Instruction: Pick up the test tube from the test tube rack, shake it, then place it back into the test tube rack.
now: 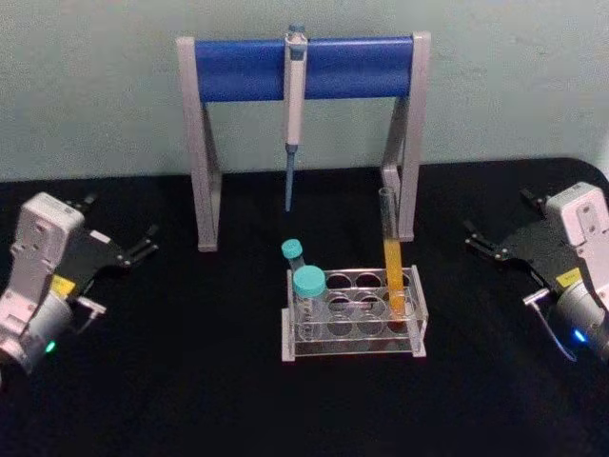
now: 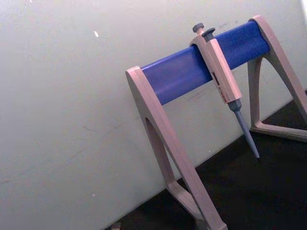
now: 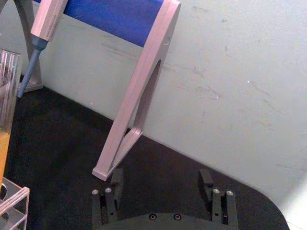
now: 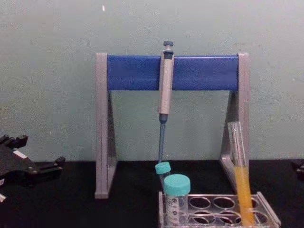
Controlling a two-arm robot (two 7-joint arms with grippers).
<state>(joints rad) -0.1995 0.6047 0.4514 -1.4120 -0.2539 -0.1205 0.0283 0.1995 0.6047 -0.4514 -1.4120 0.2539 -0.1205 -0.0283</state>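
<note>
Standing near-upright at the right end of the rack (image 1: 352, 347), the tube (image 1: 392, 257) is found to the left of the right end effector (image 1: 504, 224), which is nearer and open. The left end effector (image 1: 122, 221) is parked open, well apart. The right fingers (image 3: 115, 182) are shown spread by the wrist view, and the tube's slight lean by the chest view.

The test tube (image 1: 392, 271) is clear glass with orange-yellow liquid in its lower half. The test tube rack (image 1: 354, 350) is colourless, see-through plastic; two capped tubes (image 1: 308, 286) at the rack's left end wear teal caps. Behind the rack, the pipette stand (image 1: 202, 162) has grey legs and a deep blue crossbar (its pipette (image 1: 294, 105) is pale grey, tipped blue). The bench (image 1: 171, 390) is plain black.
</note>
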